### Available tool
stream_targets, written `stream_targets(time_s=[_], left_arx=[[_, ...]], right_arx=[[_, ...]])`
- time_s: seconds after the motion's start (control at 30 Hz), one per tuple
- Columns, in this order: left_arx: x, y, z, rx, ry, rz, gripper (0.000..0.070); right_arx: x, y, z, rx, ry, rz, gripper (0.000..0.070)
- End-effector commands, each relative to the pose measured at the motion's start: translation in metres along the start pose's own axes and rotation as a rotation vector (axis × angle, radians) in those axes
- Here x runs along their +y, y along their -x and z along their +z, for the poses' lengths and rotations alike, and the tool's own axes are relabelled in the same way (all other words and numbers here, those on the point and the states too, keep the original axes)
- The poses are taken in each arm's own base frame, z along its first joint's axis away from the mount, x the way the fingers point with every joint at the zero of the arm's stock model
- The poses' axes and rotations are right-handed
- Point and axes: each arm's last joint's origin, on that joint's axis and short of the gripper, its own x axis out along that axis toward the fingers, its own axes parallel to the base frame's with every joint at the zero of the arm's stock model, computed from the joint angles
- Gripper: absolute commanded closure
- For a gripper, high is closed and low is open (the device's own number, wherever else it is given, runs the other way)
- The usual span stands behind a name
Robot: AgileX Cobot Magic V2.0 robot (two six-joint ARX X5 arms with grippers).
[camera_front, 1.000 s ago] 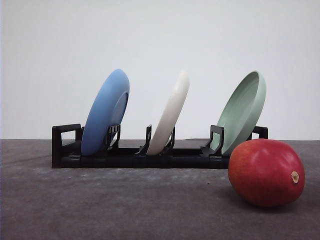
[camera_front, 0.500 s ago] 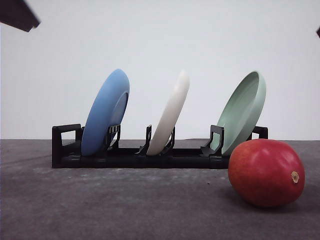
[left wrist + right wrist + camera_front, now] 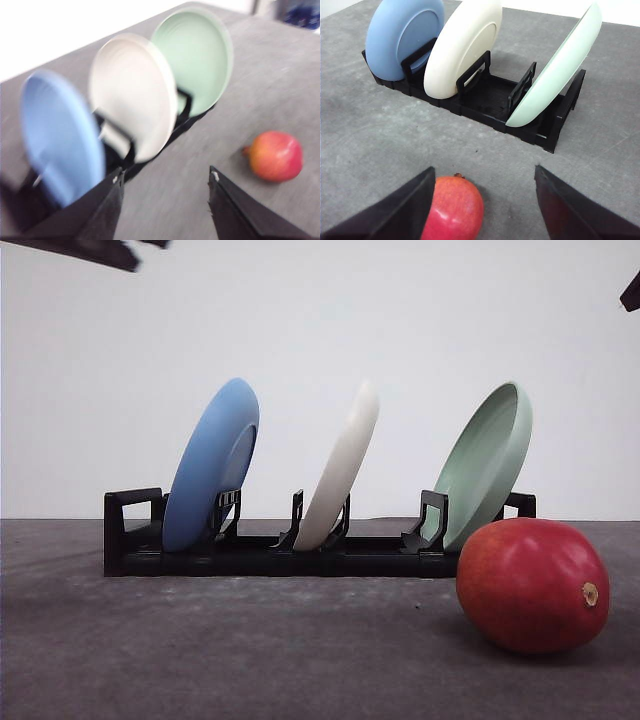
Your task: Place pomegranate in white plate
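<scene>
leftmost, blue plate, then white plate, then green plate, all tilted on edge in black rack; pomegranate on table near rack's right end; left gripper spread, right gripper spread, pomegranate beside one finger

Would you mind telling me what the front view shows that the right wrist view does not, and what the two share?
The front view gives the pomegranate's tan nub and the plates edge-on against a pale wall. The right wrist view gives the right gripper's open fingers and the rack's slotted floor. Both show the blue plate, white plate and green plate standing in the rack, pomegranate on the table.
</scene>
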Motion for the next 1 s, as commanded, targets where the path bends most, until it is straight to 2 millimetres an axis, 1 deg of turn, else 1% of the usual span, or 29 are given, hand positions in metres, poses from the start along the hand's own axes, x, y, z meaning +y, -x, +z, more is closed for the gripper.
stream_targets(time_s=[0.0, 0.33, 0.53, 0.83, 0.97], left_arx=[[-0.001, -0.009, 0.008, -0.032, -0.030, -0.016, 0.0381], [-0.012, -0.077, 0.008, -0.077, -0.072, 0.050, 0.0386], [-0.020, -0.116, 0.000, -0.097, -0.005, 0.097, 0.0386], [-0.027, -0.165, -0.006, -0.015, 0.038, 0.124, 0.0386], [-0.026, -0.182, -0.007, 0.006, 0.038, 0.131, 0.0386]], right_arx=[[0.001, 0.002, 0.005, -0.025, 0.015, 0.007, 0.0300], [0.001, 0.002, 0.005, -0.024, 0.015, 0.007, 0.0300], [0.001, 0.002, 0.005, -0.024, 0.015, 0.007, 0.0300], [0.001, 0.002, 0.005, -0.024, 0.016, 0.006, 0.0300], [0.001, 0.002, 0.005, -0.024, 0.016, 0.006, 0.0300]])
